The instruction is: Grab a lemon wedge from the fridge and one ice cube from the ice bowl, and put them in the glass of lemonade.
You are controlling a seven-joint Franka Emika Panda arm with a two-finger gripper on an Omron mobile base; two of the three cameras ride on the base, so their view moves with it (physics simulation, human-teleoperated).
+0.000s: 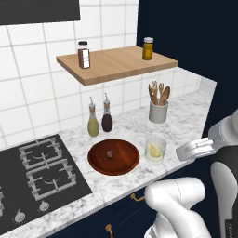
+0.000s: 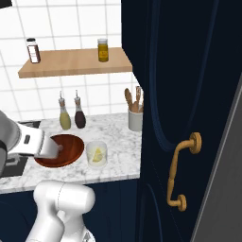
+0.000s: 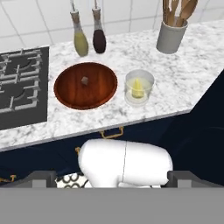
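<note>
The lemon wedge [image 3: 137,87] is already seen inside the glass of lemonade [image 3: 139,87], so the part judged to remain is the ice cube [image 3: 85,80], which lies alone near the middle of the ice bowl [image 3: 65,94]. The bowl stands on the marble counter [image 3: 192,74], with the glass just beside it on the side away from the stove [image 3: 19,85]; the two rims are near but cannot be told to touch. The gripper [image 1: 188,151] is held above and in front of the counter's edge, pulled back from both vessels, and nothing is carried between its fingers, which are spread as wide as they go. In the hand view the cube is found ahead of the fingertips and off to the left, the glass ahead and slightly to the right; the coming move is therefore judged to be a reach forward, across the counter's edge and toward the stove side, then down into the bowl. In the left base view the gripper is seen closer to the glass than to the bowl, so the glass may have to be passed with care. The cube is small and shows no clear long axis, so no particular turn of the fingers seems called for.
</note>
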